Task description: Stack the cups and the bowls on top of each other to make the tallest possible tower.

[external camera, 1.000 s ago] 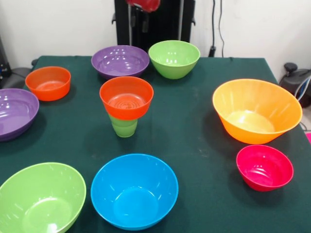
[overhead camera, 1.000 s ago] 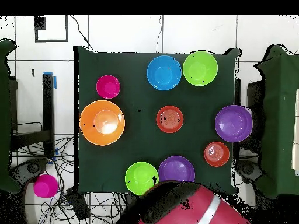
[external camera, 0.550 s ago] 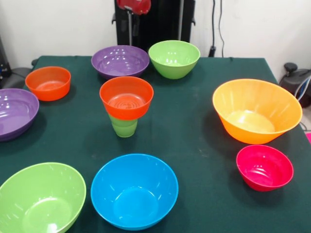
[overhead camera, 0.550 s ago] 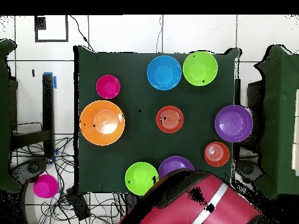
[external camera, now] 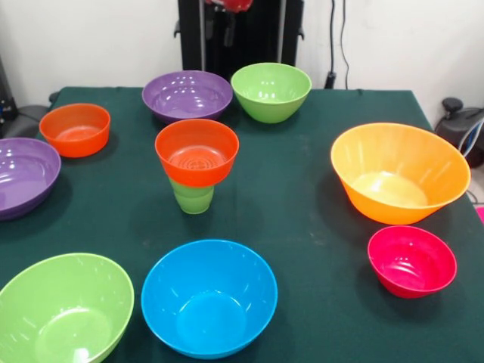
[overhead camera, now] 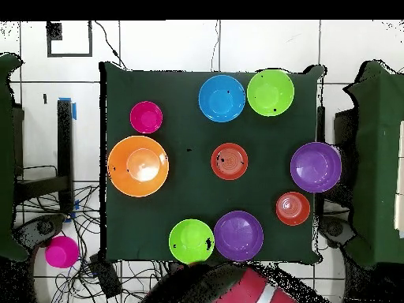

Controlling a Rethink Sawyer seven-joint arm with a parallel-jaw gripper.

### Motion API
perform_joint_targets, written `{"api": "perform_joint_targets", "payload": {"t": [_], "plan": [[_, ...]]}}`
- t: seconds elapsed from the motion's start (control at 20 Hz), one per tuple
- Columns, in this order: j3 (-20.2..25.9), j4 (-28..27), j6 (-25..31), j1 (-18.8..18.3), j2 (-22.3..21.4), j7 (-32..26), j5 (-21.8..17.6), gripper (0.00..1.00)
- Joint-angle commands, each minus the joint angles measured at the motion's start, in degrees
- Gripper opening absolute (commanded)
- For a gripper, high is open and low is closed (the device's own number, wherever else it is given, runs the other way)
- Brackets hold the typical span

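- Front view, nearest: lime-green bowl (external camera: pixel 64 310), blue bowl (external camera: pixel 209 297), pink-red bowl (external camera: pixel 412 260), all loose.
- Middle: tower (external camera: pixel 195 168) is only an orange-red bowl (external camera: pixel 197 151) on the light-green cup (external camera: pixel 193 197); eight bowls left.
- Far: gripper (external camera: pixel 227 4) barely visible; jaw state cannot be told.

Arm (overhead camera: pixel 237 286) pulled back toward 6 o'clock edge in overhead view vs 0.5 s ago; now only a low red/black strip at the bottom. Purple bowl (overhead camera: pixel 238 235), then half-covered by arm, now fully showing. Front view: red arm tip (external camera: pixel 228 4) at 12 o'clock shifted slightly right & higher, nearly off-frame.
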Motion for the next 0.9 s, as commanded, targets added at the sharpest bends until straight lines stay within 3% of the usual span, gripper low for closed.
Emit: {"api": "perform_joint_targets", "payload": {"t": [0.05, 0.2, 0.35, 0.5, 0.65, 0.9], "plan": [[11.9, 4.0, 20.9, 0.5, -16.7, 3.6, 5.3, 1.0], [14.0, 5.5, 27.3, -1.3, -23.5, 2.6, 5.4, 1.0], [16.0, 5.7, 28.9, -2.9, -24.9, 3.3, 4.6, 1.0], [14.9, 3.6, 25.1, -2.5, -19.9, 5.0, 2.7, 1.0], [12.7, 0.4, 18.8, -1.0, -11.9, 6.4, 1.4, 1.0], [10.1, -2.3, 11.3, 1.8, -3.3, 7.5, 2.2, 1.0]]}}
